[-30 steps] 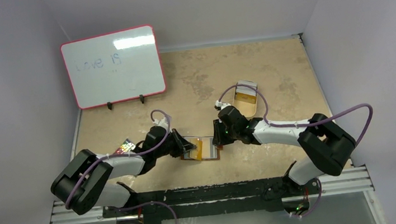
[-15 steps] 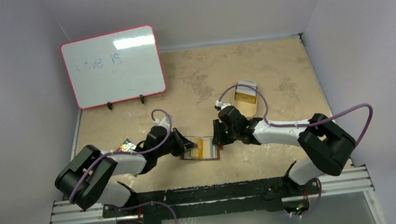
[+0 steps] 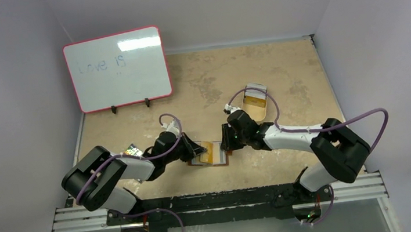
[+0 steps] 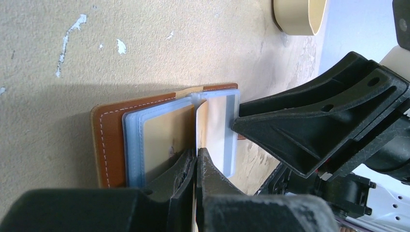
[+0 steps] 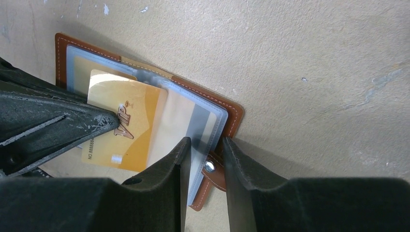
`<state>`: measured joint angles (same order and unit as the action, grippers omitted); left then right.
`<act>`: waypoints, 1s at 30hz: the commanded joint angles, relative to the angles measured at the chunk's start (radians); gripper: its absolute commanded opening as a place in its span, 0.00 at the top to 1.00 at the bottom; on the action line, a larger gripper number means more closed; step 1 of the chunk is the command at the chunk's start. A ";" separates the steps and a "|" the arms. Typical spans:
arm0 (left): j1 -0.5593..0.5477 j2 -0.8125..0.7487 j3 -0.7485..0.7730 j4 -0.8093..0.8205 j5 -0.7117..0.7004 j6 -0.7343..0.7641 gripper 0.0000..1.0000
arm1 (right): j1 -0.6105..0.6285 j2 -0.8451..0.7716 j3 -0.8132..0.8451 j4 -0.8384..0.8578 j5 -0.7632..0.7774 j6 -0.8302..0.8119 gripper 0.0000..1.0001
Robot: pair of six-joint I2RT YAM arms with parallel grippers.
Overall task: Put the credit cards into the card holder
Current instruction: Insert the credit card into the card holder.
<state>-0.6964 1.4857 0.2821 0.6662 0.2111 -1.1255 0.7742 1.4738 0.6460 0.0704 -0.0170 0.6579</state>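
Over on the left, my left gripper (image 4: 197,155) is pinched down to a sliver on something thin and pale, seen edge-on. I take it for the gold card (image 5: 123,126), whose 9 o'clock edge meets my fingertip in the right wrist view. It's light, stiff and slick, so the short edge is the place to grip, and I'd feed it in flat.

Moving across, the card lies partly over the clear sleeves (image 5: 193,121) of the card holder (image 5: 232,113). The holder is open flat on the table (image 3: 280,72) between both arms. The card's 3 o'clock end looks tucked under a sleeve leaf. Those sleeves are floppy and, I judge, will buckle if pushed crooked.

Further right, my right gripper (image 5: 205,147) is nearly closed at the holder's 3 o'clock edge, with the sleeve edge and the snap tab (image 5: 209,166) in its narrow gap. I reckon it is pinning the light leather so it can't skate. At 1 o'clock beyond, the tan tin (image 3: 255,100) sits well apart.
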 commanded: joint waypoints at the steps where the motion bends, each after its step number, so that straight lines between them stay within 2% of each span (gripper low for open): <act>1: -0.021 0.012 0.007 0.001 -0.053 0.006 1.00 | 0.004 -0.037 -0.004 -0.037 0.038 0.018 0.65; 3: -0.027 0.007 0.012 -0.019 -0.071 0.012 1.00 | 0.004 -0.051 -0.005 -0.044 0.050 0.030 0.63; 9: -0.042 -0.029 0.037 -0.125 -0.129 0.046 0.90 | 0.003 -0.081 -0.021 -0.046 0.043 0.065 0.58; 15: -0.061 -0.115 0.075 -0.268 -0.200 0.079 0.80 | 0.003 -0.084 -0.025 -0.054 0.050 0.072 0.59; 20: -0.071 -0.164 0.088 -0.326 -0.234 0.095 0.73 | 0.003 -0.074 -0.020 -0.070 0.046 0.073 0.62; 25: -0.089 -0.161 0.102 -0.359 -0.255 0.103 0.73 | 0.004 -0.096 -0.039 -0.055 0.048 0.083 0.63; 30: -0.119 -0.148 0.121 -0.377 -0.291 0.101 0.79 | 0.003 -0.089 -0.043 -0.046 0.038 0.076 0.64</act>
<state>-0.7891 1.3350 0.3614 0.3222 -0.0280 -1.0523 0.7742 1.4105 0.6109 0.0135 0.0097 0.7258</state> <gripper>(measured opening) 0.225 0.367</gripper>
